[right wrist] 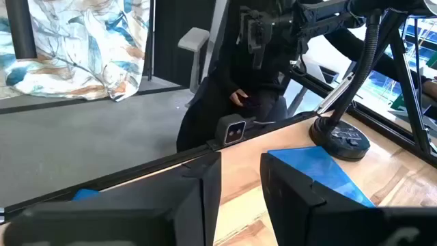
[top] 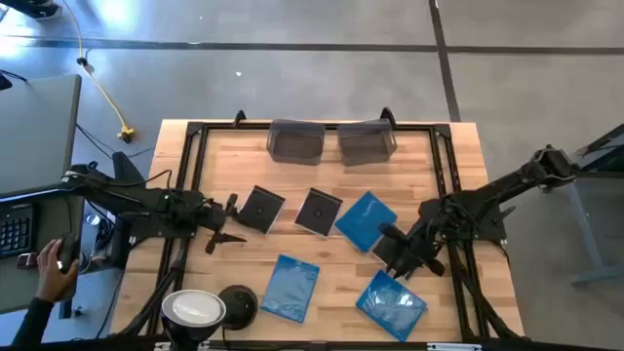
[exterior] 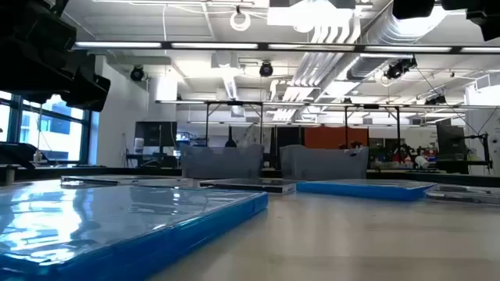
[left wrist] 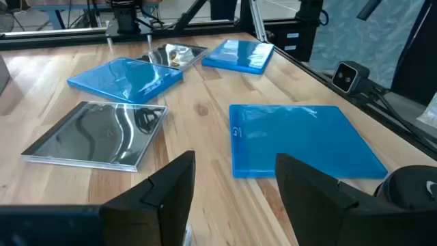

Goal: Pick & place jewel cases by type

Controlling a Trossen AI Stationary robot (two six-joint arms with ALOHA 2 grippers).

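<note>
Wooden slatted surface [top: 322, 283] carries six jewel cases and, at its far edge, two smoky-grey bins [top: 331, 142] side by side. Taking the bins as landmark: two dark cases [top: 261, 208] [top: 319, 212] lie on the near side of the bins, side by side and apart. One blue case [top: 363, 217] lies just beside the second dark case, on the right arm's side. Two further blue cases [top: 292, 286] [top: 392, 301] lie nearest the front edge, well apart from the bins.

Left claw [top: 222, 222] hovers beside the first dark case, fingers [left wrist: 167, 188] spread, holding nothing. Right claw [top: 396, 249] sits between the two right-hand blue cases, fingers [right wrist: 205, 184] parted, empty. A person's hand [top: 54, 265] shows off the surface, on the left arm's side.
</note>
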